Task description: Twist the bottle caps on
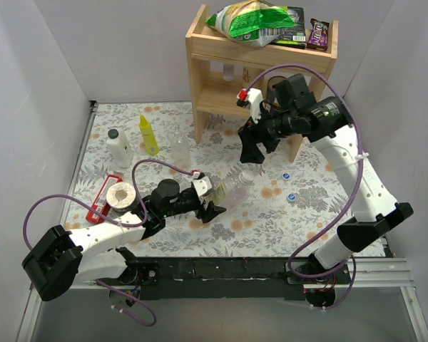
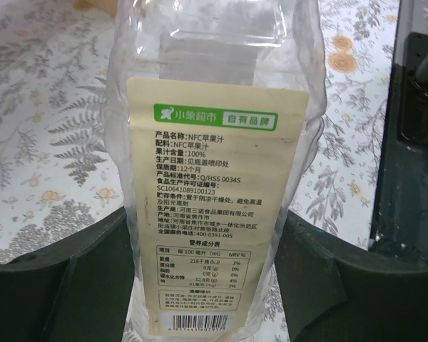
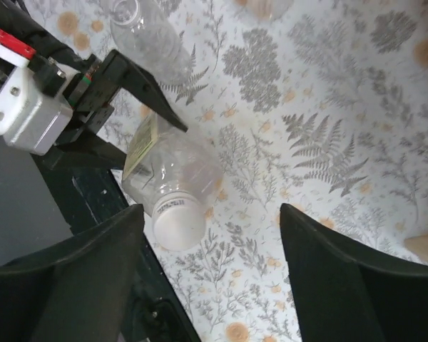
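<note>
The left gripper (image 2: 210, 299) pinches the wider clear bottle (image 1: 232, 187) across its paper-labelled belly. That thin, crinkly wall could buckle or spin between the fingers once torque comes. The round white cap (image 3: 178, 222) sits on the neck (whether square on the threads, I cannot tell); if crooked, it would cross-thread. The right gripper (image 3: 210, 263) hangs over it, spread wide and off-centre, so closing might shove the neck aside. Two blue caps (image 1: 287, 174) lie loose further right.

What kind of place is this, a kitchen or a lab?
Probably a robot test cell: white walls box in a floral-cloth table, with a left arm and a right arm bolted at its edge.
</note>
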Motion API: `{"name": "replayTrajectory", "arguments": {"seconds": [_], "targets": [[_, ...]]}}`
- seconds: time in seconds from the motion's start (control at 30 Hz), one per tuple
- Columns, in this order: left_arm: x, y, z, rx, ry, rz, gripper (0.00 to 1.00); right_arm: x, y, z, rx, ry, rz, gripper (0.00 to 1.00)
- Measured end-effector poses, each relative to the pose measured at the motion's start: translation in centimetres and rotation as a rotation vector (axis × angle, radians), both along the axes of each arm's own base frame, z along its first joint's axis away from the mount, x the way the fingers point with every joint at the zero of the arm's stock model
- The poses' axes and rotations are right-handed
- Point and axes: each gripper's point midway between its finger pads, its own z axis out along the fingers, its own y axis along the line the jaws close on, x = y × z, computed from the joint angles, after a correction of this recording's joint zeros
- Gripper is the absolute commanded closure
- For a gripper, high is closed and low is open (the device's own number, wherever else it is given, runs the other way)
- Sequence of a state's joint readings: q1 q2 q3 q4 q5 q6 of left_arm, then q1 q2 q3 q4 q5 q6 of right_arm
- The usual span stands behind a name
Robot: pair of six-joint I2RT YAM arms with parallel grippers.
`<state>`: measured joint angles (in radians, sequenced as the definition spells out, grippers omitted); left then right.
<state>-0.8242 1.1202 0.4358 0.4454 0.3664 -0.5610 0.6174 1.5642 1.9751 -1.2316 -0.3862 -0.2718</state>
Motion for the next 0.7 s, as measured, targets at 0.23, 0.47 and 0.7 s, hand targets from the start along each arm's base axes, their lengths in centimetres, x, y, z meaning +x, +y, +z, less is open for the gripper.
{"name": "replayTrajectory", "arguments": {"seconds": [0.23, 0.47, 0.7], "targets": [[-2.4, -0.2, -1.3, 0.039, 0.067, -0.116, 1.00, -2.6, -2.2, 2.7, 0.120, -0.190, 0.157, 0.19], [-3.9, -1.0, -0.2, 0.038, 0.049, -0.242, 1.00, -7.9, -5.6, 1.1, 0.078, -0.518, 0.468, 0.23], [-4.6, -0.9, -0.3, 0.075, 0.006, -0.313, 1.00, -7.7, -5.3, -1.0, 0.023, -0.589, 0.668, 0.21]]}}
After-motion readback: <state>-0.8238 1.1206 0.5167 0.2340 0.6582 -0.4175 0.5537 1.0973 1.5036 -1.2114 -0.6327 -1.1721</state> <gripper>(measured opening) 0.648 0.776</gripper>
